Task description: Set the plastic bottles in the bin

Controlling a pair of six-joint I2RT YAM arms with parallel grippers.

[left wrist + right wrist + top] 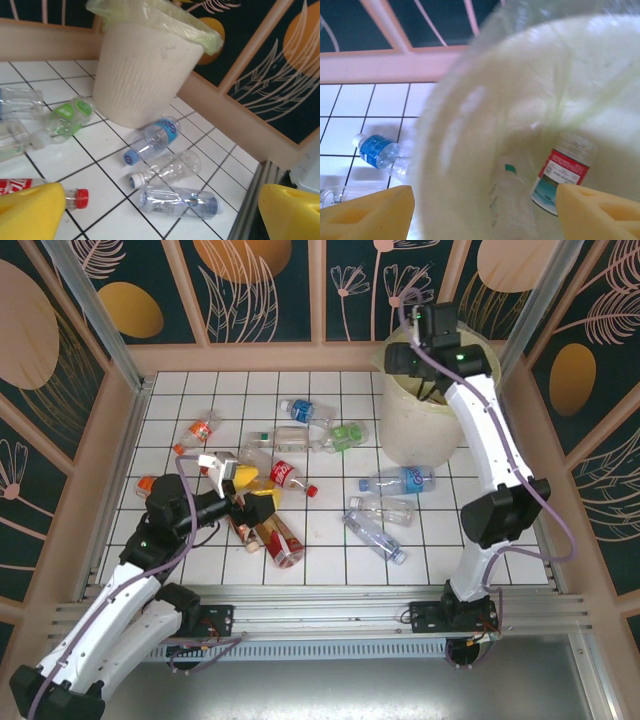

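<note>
Holding right jaws part open, empty, above the bin (pixel 418 430); left jaws wide, empty, well clear of the bottles (pixel 287 476) on the table

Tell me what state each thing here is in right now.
bin, upright, lined with a bag.
left gripper, open, holding nothing.
right gripper, open above the bin, holding nothing.
red-label bottle, inside the bin.
blue-label bottle, on its side beside the bin, capped.
clear bottle, on its side, capped.
</note>
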